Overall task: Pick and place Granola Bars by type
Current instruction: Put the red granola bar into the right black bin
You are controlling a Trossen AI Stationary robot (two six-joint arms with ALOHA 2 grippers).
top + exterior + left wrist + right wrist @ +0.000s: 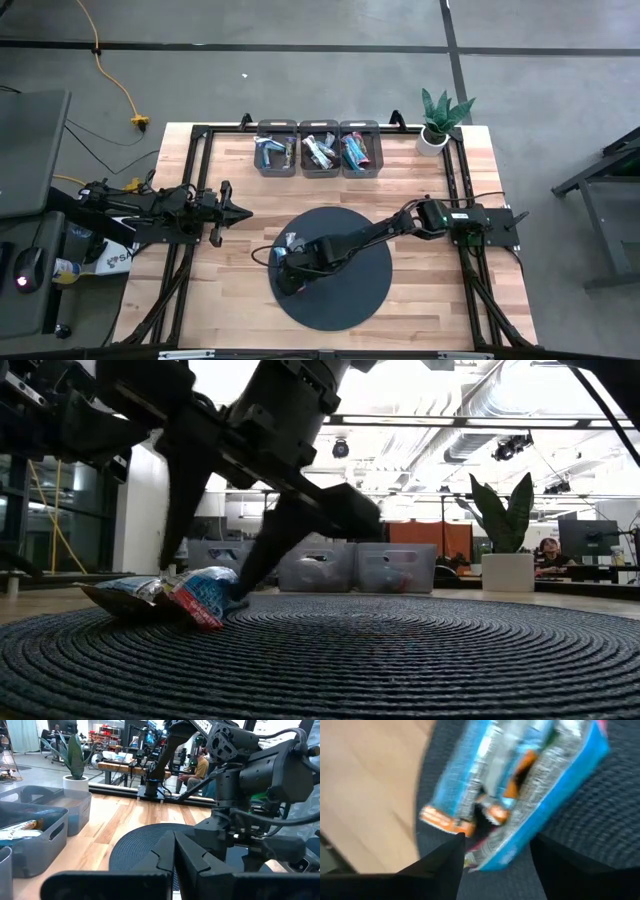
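A small heap of Granola Bars [520, 785] in blue, silver and red wrappers lies on the left part of a dark round mat [350, 300]; it also shows in the low view [180, 595]. My right gripper [495, 855] slants down over the heap. It is open, with one finger on either side of the near end of a blue bar. My left gripper [175, 852] waits level and shut at the table's left [235, 212], clear of everything. My right gripper comes at the heap slanting down from the table's right. Its two fingers [245, 585] stand on either side of the blue bar's end [492, 862]. Whether they touch the wrapper I cannot tell. The bars lie flat on the mat.
Three grey bins [277, 160] [320, 160] [361, 160] stand in a row at the far edge with sorted bars inside. A potted plant [437, 125] stands at the far right. Black frame rails run along the table's sides.
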